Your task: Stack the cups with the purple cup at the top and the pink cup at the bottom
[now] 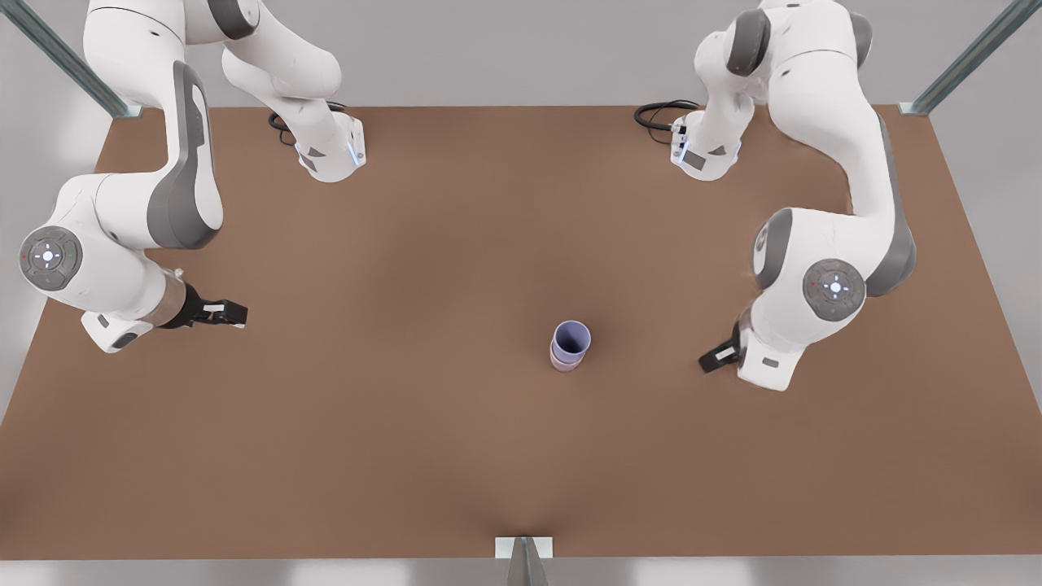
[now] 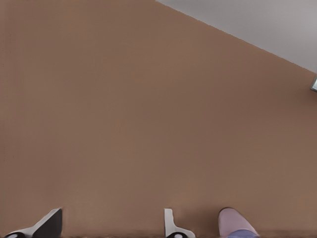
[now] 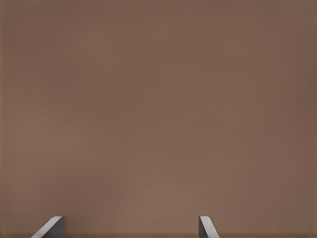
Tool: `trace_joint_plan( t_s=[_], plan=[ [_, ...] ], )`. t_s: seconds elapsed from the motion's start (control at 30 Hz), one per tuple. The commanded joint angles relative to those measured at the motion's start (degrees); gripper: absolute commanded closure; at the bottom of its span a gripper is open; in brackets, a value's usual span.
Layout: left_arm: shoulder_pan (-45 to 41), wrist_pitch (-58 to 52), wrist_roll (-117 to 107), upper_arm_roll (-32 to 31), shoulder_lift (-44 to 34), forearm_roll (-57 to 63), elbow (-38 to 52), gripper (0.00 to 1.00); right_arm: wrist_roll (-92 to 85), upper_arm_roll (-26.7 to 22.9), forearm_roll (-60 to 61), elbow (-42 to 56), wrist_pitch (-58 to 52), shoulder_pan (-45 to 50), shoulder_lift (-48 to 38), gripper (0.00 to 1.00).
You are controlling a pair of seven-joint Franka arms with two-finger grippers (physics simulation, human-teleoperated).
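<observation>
Left gripper (image 1: 716, 356): a black two-finger gripper on the white-and-grey arm at the front view's right. It hangs low over the table and is turned toward the cups. In the left wrist view its two fingers (image 2: 49, 224) stand spread apart with nothing between them, and the gripper (image 2: 111, 229) grips nothing. Just beside one fingertip in that view is the small tapered pale mauve-pink cup (image 2: 232, 220), with a strip of the lavender-blue cup (image 2: 242, 233) against it; neither cup touches the fingers. In the front view the pink cup (image 1: 563, 360) stands upright on the flat brown table (image 1: 407, 456), a little toward the front view's right of the table's middle. The small tapered lavender-blue purple cup (image 1: 571, 337) sits nested inside it, mouth up, so that the pink wall shows below the purple rim. The stack lies near the left gripper but apart from it. Right gripper (image 1: 224, 312): a black two-finger gripper on the white-and-grey arm at the front view's left. It is held over the table near that edge and well apart from the cups; this arm waits. In the right wrist view its fingers (image 3: 52, 228) are likewise spread, the gripper (image 3: 129, 230) holds nothing, and brown table surface lies beyond them. Both arm bases stand at the table's far edge, each with a black cable (image 1: 663, 114) beside it. Grey metal frame posts (image 1: 969, 57) rise at the far corners before a pale grey wall (image 1: 521, 49).
</observation>
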Motion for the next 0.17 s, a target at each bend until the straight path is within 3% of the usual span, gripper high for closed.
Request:
trace_joint_plan(
  t_s=[0.0,0.13],
  plan=[
    [7.3,-4.7,40.7,-5.4,-6.4,3.8,-6.6,0.0,-0.7,0.0,0.1,0.0,0.0,-0.5,0.0,0.0],
    [7.4,-4.0,40.8,-5.3,-6.5,3.4,-7.0,0.0,-0.7,0.0,0.1,0.0,-0.1,-0.5,0.0,0.0]
  ],
)
